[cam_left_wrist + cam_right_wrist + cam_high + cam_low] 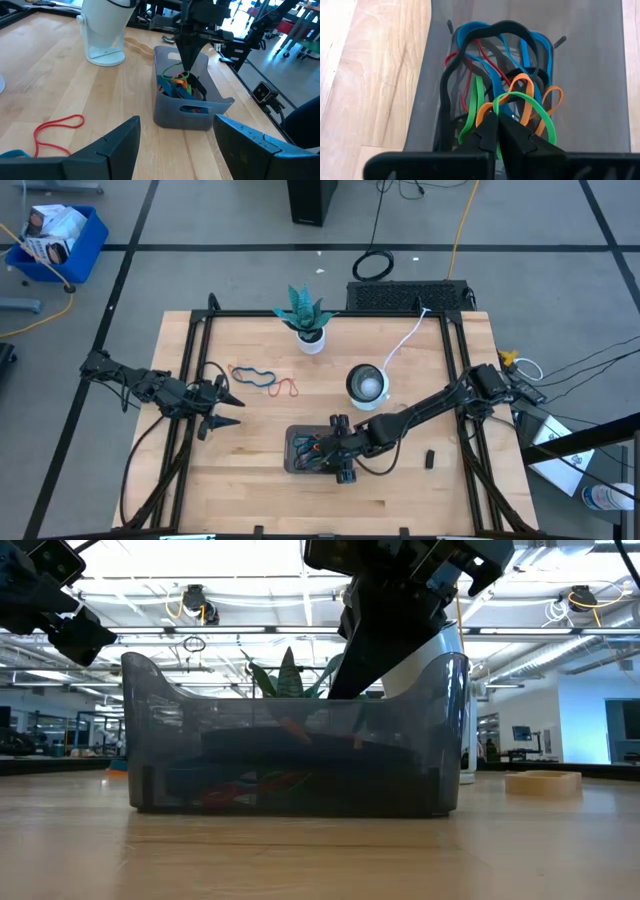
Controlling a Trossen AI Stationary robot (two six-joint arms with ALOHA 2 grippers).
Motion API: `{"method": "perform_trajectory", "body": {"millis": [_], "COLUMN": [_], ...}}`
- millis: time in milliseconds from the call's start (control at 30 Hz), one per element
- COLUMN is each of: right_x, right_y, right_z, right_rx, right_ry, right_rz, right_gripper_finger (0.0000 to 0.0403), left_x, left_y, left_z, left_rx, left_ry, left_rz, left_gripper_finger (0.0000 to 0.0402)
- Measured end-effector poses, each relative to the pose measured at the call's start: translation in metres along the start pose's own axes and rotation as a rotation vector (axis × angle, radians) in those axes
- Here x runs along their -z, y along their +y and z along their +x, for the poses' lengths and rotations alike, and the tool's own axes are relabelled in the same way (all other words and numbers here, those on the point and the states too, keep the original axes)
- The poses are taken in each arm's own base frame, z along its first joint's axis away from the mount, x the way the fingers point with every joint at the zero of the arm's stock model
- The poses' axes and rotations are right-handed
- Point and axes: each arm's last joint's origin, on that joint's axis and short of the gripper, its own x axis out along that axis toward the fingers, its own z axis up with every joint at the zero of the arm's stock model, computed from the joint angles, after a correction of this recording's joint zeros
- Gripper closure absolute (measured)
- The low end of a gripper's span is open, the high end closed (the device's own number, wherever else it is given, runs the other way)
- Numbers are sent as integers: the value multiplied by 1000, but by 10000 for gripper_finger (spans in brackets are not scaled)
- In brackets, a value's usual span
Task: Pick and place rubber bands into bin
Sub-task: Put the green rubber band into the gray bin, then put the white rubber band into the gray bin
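Observation:
The dark grey bin (296, 452) stands near the table's front middle and holds a tangle of blue, red, black, orange and green rubber bands (485, 60). My right gripper (338, 448) is over the bin, fingers pointing down into it, shut on a green band (532, 107). It also shows in the left wrist view (189, 67). My left gripper (228, 396) is open and empty to the left. A blue band (252, 375) and a red band (287, 388) lie flat on the table beside it. My right gripper pinches the green band between its two fingertips at one end of its loop (496, 116). The fingers come from above, pointing down into the bin. The loop hangs slack below them (173, 67) onto the pile. An orange band (520, 80) lies against the fingertips; I cannot tell whether it is held.
A white lamp with a round head stands just behind the bin, with a white cable (405, 340) running to the far edge. A potted plant (305, 318) stands at the far middle. A small black object (430, 459) lies right of the bin.

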Motion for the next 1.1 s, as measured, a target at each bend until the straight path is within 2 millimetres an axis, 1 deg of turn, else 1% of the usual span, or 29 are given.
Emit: {"method": "perform_trajectory", "body": {"millis": [167, 467, 567, 667, 767, 900, 1000, 1100], "right_x": [-1, -1, -2, -9, -17, -23, -19, -11], "right_y": [0, 0, -1, -3, -6, -12, -15, -18], "right_z": [0, 0, -7, -30, -60, -106, -139, -164], "right_rx": [-3, -3, -3, -11, -17, -29, -43, -56], "right_ry": [-12, -12, -15, -68, -143, -248, -279, -296], "right_rz": [1, 1, -1, -35, -79, -107, -118, -99], "right_gripper_finger": [363, 275, 256, 246, 241, 243, 247, 246], "left_x": [0, 0, 0, 0, 0, 0, 0, 0], "left_y": [0, 0, 0, 0, 0, 0, 0, 0], "left_z": [0, 0, 0, 0, 0, 0, 0, 0], "left_rx": [0, 0, 0, 0, 0, 0, -1, -1], "left_ry": [0, 0, 0, 0, 1, 0, 1, 2], "left_rz": [1, 0, 0, 0, 0, 0, -1, 1], "left_gripper_finger": [144, 144, 144, 144, 144, 144, 144, 144]}}
